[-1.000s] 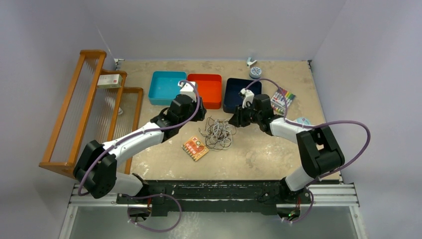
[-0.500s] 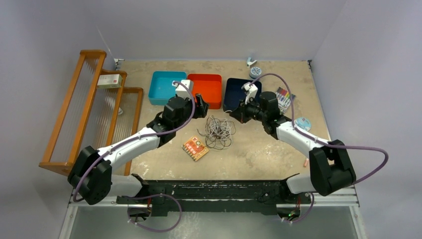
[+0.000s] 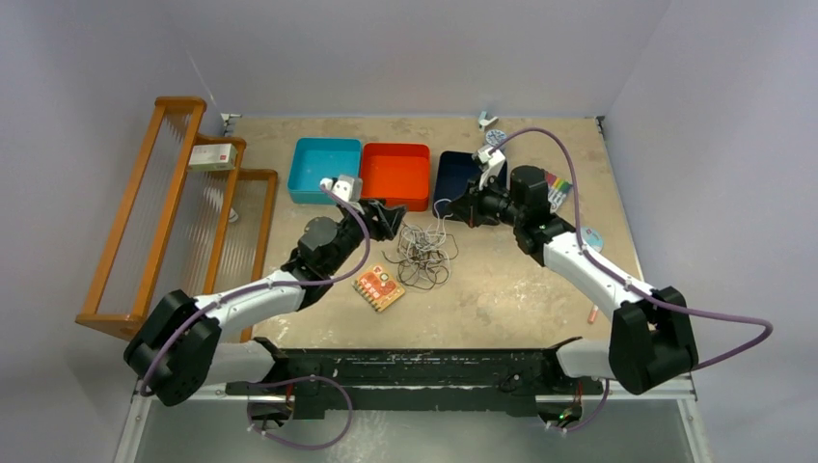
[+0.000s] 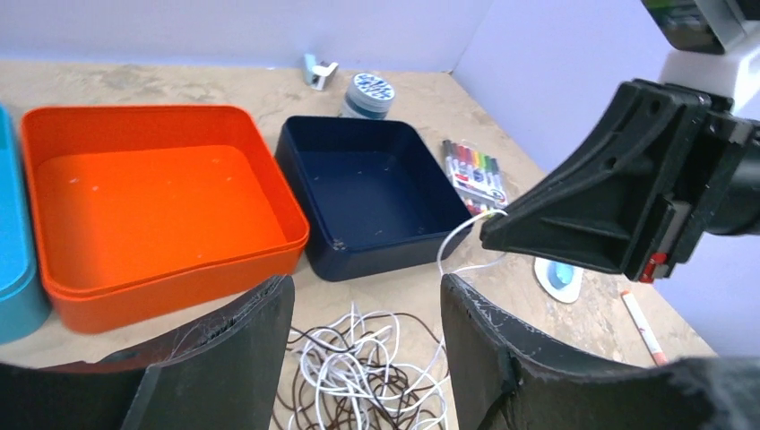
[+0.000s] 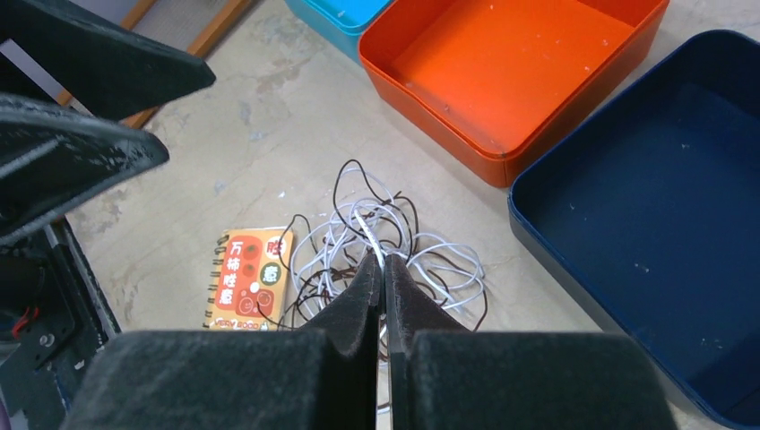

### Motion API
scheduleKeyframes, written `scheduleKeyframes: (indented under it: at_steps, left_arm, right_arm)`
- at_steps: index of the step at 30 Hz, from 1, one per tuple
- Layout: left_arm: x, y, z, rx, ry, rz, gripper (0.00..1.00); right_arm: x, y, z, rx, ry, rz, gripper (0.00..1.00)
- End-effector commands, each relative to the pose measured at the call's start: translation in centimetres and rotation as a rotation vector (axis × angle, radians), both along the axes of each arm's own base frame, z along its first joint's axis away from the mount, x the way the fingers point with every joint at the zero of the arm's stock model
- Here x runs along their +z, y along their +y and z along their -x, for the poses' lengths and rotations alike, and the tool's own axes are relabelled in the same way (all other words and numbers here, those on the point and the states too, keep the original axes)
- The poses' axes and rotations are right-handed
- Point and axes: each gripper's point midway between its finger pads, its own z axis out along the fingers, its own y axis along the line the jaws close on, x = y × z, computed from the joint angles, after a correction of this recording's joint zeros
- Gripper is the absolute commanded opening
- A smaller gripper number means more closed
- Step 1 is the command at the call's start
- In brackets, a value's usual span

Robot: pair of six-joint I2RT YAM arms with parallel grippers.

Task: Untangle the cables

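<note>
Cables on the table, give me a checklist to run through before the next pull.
1. Right claw shut on a white cable: ok.
2. Left claw open near the cables: ok.
3. Held white cable free of the pile: not ok, it runs down into the tangle.
4. Notebook clear of cables: not ok, dark loops lie over its edge.
5. Grip firm enough for a pull: cannot tell.
</note>
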Motion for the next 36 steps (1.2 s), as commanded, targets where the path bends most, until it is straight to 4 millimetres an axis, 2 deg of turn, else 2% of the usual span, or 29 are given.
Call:
scheduleKeyframes:
  at_steps: [1,7,9,16,23,29,36]
  left_arm:
    - [3.9,-2.2,1.6,-0.115,-0.217,0.071,0.61]
    - [1.7,-5.3,2.5,-0.160,-0.255,-0.041,0.64]
    - [1.4,-6.4,2.9,-0.200,-0.270,-0.053,0.70]
    - [-0.4,-8.0,2.8,-0.244,-0.286,-0.065,0.75]
    - [-1.2,-10.2,1.9,-0.280,-0.296,-0.049,0.75]
    - [-2.2,-11.8,0.6,-0.278,-0.285,-0.045,0.73]
    - [-6.6,-12.2,-0.1,-0.272,-0.203,-0.100,0.59]
  right_arm:
    - [3.7,0.5,-0.6,0.001,-0.083,-0.053,0.00]
    - [4.3,0.9,-0.8,0.015,-0.088,-0.071,0.00]
    - [4.4,1.0,-0.7,0.022,-0.087,-0.072,0.00]
    - [5.0,1.4,-0.5,0.051,-0.087,-0.085,0.00]
    - [5.1,1.7,-0.3,0.075,-0.083,-0.086,0.00]
    - [5.6,1.9,0.0,0.092,-0.083,-0.097,0.00]
    - [7.6,1.9,0.5,0.107,-0.117,-0.114,0.00]
